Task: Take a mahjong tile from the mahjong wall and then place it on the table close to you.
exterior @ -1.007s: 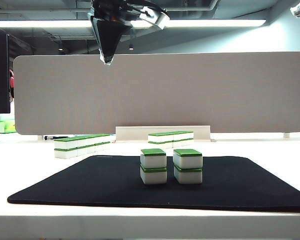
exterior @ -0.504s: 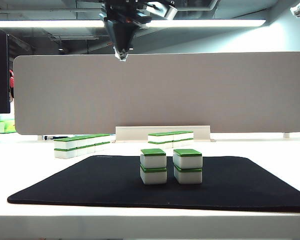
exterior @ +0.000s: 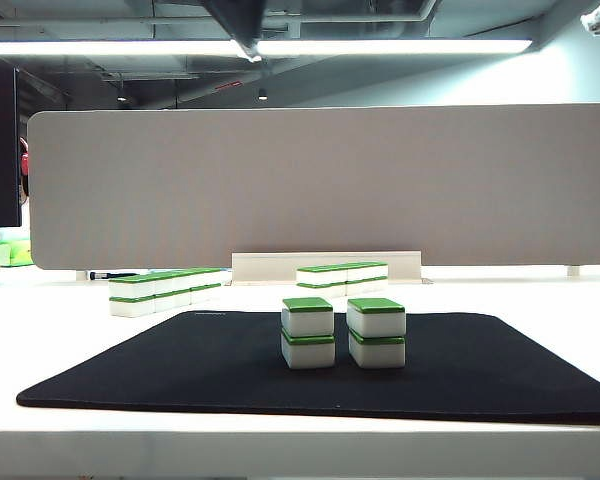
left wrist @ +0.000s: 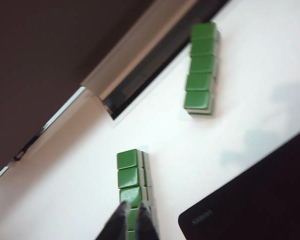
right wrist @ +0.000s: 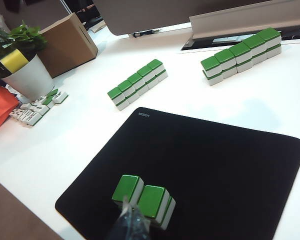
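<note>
A grey partition panel [exterior: 330,180] closed off the back of the wide white table [exterior: 540,295], and a black mat [exterior: 180,370] covered its near middle. The left pincer [left wrist: 131,220] hung high above all of it, only its tip showing at the upper edge of the exterior view. Its two fingers were pressed together, with nothing between them.

Below and beyond those fingertips lay the mahjong wall [left wrist: 131,177], running on ahead of them. The second row [left wrist: 202,65] sat well beyond the pincer and off to one side, and the mat's corner lay beside it. The right pincer [right wrist: 132,222] hovered well above the table, away from the two stacks on the mat [right wrist: 142,197], and its fingers also looked pressed together and empty.

The step in hand appeared to be the approach to the wall. To do it well, the left pincer would need to spread its fingers before descending. It should line them across one end tile of the top layer and close only on that tile's short sides. That way the neighbouring tile and the one underneath would stay put.

Counted in the right wrist view, there were two rows, each five stacks long and two tiles high, so I could not tell which was longer. On the mat stood two stacks of two, four tiles in all. There was one mat, one plant pot [right wrist: 27,75] and one cardboard box [right wrist: 67,42]. The loose tiles [right wrist: 37,107] by the pot were too small to count.
</note>
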